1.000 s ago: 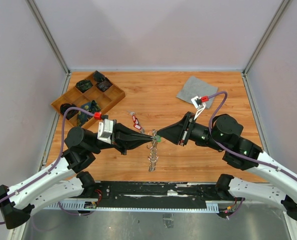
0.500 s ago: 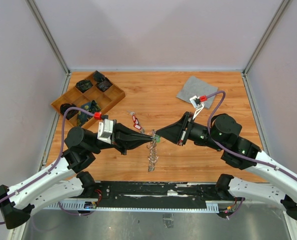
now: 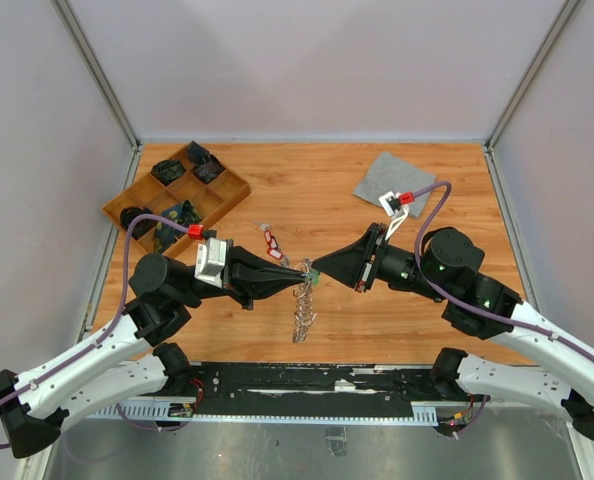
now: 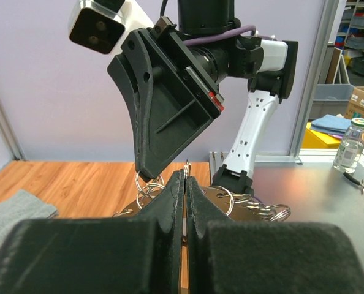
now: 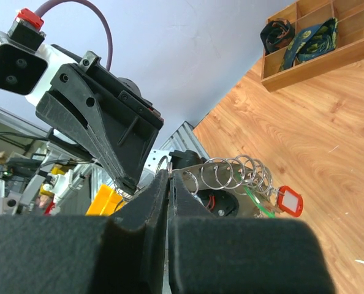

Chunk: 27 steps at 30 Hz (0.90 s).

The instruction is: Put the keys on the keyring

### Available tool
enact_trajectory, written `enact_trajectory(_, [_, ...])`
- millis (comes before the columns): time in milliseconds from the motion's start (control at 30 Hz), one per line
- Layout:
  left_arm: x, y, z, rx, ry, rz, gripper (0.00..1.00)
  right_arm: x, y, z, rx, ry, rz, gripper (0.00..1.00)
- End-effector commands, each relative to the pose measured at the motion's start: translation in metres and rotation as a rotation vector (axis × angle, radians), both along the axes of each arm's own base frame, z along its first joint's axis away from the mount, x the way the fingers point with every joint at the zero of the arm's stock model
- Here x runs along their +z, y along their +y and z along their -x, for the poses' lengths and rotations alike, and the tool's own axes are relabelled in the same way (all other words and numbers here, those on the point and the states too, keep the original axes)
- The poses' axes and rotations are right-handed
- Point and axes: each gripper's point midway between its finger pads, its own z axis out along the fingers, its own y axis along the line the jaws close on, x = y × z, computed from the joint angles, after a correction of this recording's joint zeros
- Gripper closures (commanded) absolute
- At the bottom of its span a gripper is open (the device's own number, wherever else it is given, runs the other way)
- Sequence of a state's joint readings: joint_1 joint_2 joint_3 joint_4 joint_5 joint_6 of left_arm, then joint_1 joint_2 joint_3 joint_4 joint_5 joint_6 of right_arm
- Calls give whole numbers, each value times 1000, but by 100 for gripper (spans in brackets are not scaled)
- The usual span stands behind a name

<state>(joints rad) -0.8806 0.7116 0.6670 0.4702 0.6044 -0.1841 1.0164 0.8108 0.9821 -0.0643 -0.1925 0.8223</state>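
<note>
Keyring (image 3: 303,295) hangs above the table (image 3: 307,180), pinched between your left gripper (image 3: 299,271) and right gripper (image 3: 317,270) — both clamped tight on its rim. Pull unevenly and the thin wire slips free — or bends.

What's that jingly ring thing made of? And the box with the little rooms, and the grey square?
The keyring looks like bare metal: thin silver loops that glint in the light. The tray looks like plain wood, warm brown with thin dividers and no shine. The grey square is probably cloth: dull, soft-looking, lying flat with slightly uneven edges.
</note>
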Motion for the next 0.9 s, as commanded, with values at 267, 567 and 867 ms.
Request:
enact_trajectory(267, [15,4,8,-22,-56,51,100,39,-1,11,75,-314,-12,100])
enact_trajectory(567, [16,6,16,-48,-86,58,100,45,-8,15,71,-372,-19,100])
enact_trajectory(867, [27,12,39,-151,-152,77,99,49,-19,21,73,-431,-8,99])
